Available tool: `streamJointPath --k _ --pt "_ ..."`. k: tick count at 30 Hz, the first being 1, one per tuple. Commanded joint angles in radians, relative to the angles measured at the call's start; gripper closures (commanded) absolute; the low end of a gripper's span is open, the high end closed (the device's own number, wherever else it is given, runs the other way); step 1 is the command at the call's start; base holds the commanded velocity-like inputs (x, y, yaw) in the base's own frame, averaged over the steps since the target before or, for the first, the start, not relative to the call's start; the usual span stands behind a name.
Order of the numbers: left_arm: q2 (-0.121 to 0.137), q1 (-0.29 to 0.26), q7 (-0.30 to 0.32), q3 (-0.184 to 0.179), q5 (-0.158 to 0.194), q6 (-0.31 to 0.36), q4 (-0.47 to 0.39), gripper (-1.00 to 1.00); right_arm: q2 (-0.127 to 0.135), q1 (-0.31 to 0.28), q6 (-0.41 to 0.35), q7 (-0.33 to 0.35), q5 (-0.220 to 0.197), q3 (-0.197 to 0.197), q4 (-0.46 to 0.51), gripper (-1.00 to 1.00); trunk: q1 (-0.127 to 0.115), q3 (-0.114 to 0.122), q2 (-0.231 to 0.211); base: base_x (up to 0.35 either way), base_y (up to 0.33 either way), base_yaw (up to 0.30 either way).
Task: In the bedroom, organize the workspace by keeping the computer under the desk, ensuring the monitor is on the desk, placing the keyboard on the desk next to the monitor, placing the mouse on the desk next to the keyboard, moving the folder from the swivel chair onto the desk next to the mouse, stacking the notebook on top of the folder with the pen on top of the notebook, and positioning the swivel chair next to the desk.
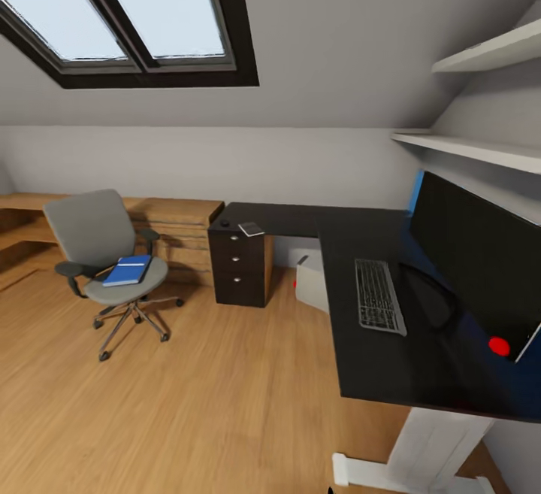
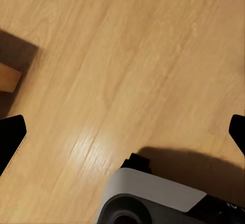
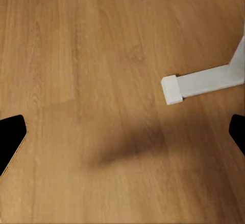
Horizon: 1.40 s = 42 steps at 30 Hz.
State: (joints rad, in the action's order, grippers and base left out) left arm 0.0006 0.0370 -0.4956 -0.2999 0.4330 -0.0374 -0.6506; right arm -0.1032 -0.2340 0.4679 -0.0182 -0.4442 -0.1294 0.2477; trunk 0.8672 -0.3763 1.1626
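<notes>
White desk foot (image 3: 201,83) on wood floor (image 3: 102,55) (jaws spread).

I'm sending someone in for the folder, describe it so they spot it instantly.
Find the grey upholstered swivel chair on the wood floor, left of the long black L-shaped desk. On its seat lies the flat bright-blue rectangular folder, the only blue thing on the chair.

Black fingertips (image 2: 11,139) — a grey-white rounded base (image 2: 153,196) with black trim
</notes>
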Motion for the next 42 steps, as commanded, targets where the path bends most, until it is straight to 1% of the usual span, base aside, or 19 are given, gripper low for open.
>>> streamJointPath --k 1,8,15,42 --pt "0.001 0.0 -0.006 -0.005 0.01 -0.004 -0.001 -1.0 0.001 -0.001 0.005 -0.002 -0.01 -0.009 -0.001 -1.0 0.001 -0.001 0.001 0.311 0.162 0.047" --pt "0.002 0.0 -0.006 -0.005 0.012 -0.004 0.0 -1.0 0.0 -0.001 0.005 -0.002 -0.004 -0.009 -0.016 -1.0 0.001 -0.002 0.001 0.314 0.154 0.013" --pt "0.001 0.0 -0.006 -0.005 0.011 -0.004 0.011 -1.0 0.001 -0.001 0.005 -0.002 0.016 -0.009 -0.02 -1.0 0.001 -0.002 0.001 0.316 0.146 0.001" --pt "0.001 0.0 -0.006 -0.005 0.01 -0.004 0.012 -1.0 0.002 -0.001 0.005 -0.002 0.019 -0.009 -0.021 -1.0 0.001 -0.002 0.001 0.32 0.124 0.0"
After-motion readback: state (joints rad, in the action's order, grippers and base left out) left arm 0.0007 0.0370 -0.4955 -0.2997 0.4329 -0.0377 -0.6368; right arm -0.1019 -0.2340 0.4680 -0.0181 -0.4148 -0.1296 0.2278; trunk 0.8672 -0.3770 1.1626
